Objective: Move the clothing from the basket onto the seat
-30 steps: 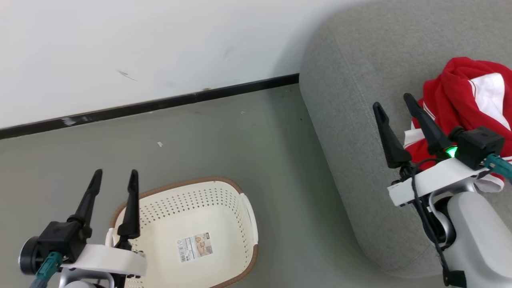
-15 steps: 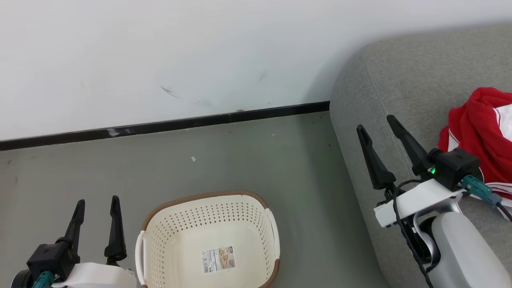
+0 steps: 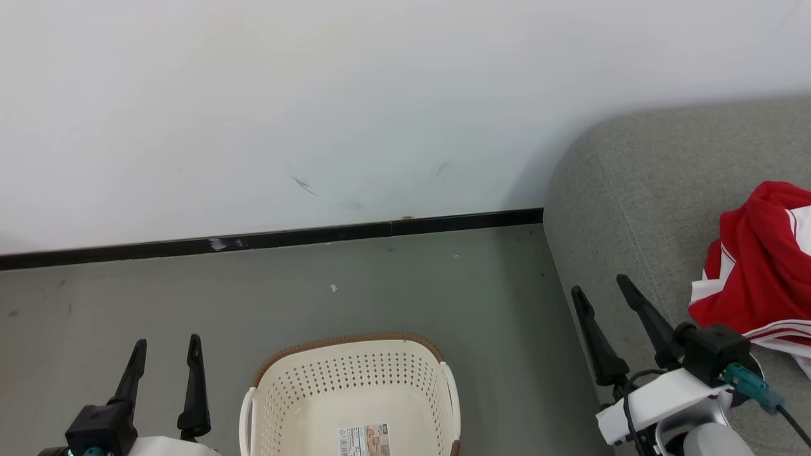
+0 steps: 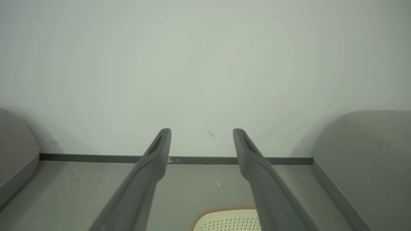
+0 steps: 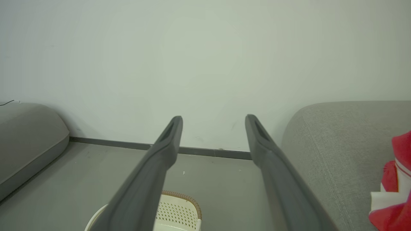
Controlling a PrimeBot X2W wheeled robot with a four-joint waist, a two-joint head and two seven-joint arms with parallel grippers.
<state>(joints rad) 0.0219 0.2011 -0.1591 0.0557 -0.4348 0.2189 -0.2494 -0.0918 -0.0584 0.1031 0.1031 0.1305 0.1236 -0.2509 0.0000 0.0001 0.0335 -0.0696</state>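
Both grippers wide and empty, clothing on the seat

The left gripper and right gripper stand spread, fingers pointing far, toward the wall. Between them the basket sits mouth-up on the floor. The clothing lies bunched on the seat at right, its long axis seemingly near-to-far, though cropped.

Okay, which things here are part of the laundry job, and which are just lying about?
Job: red clothing, lying on the grey sofa; cream laundry basket, no clothing visible inside; left gripper and right gripper, both open.
Lying about: small white scrap on the floor; another grey upholstered piece; black skirting board.
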